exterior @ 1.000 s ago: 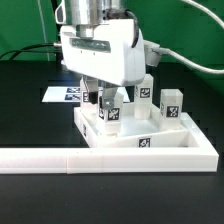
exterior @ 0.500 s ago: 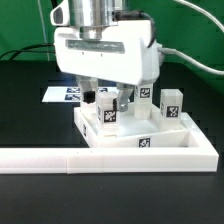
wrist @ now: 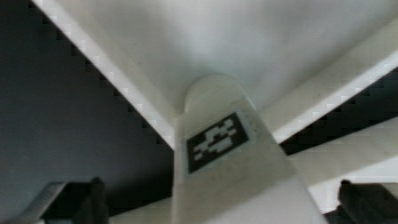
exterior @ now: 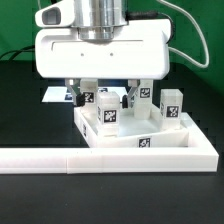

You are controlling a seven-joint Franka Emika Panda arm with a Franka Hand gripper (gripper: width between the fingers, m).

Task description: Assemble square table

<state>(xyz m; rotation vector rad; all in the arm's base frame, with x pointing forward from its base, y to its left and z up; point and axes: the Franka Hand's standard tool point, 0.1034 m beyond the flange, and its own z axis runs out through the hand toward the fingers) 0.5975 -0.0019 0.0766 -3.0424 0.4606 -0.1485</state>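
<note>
Exterior view: the black tabletop [exterior: 25,120] is lying bare toward its edge on the exterior view's left. The long white border bar [exterior: 60,158] is running along the near side, touching the square tray [exterior: 165,140]. The tray is sitting against the bar, toward the tabletop's edge on the exterior view's right. The tray is holding four upright white legs. One tagged leg [exterior: 108,114] is standing in its near corner on the exterior view's left, and two more legs [exterior: 143,95] [exterior: 172,103] are standing along its far rim. The marker board [exterior: 55,95] is lying behind, toward the far edge. The gripper [exterior: 108,100] is hanging over the first leg, its fingers spread on either side. In the wrist view the fingertips [wrist: 71,200] are showing gaps beside that leg [wrist: 222,140], gripping nothing.
</note>
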